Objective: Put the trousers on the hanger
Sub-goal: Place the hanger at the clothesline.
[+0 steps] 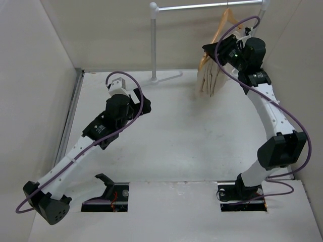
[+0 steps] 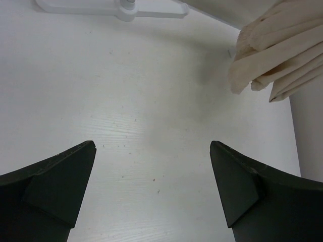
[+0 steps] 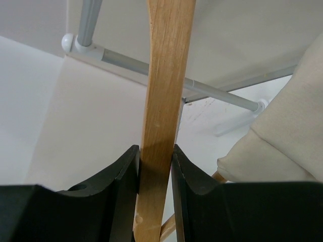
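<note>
The light-wood hanger hangs up by the white rail at the back right, with the beige trousers draped over its crossbar and hanging in folds. My right gripper is shut on the hanger's sloping arm; both black jaws press the wood. The trousers show at the right of the right wrist view and at the top right of the left wrist view. My left gripper is open and empty over bare table, left of the trousers; in the top view it is mid-table.
The white garment rail stands at the back on a post with a flat foot. White walls close in on the left, back and right. Purple cables loop off both arms.
</note>
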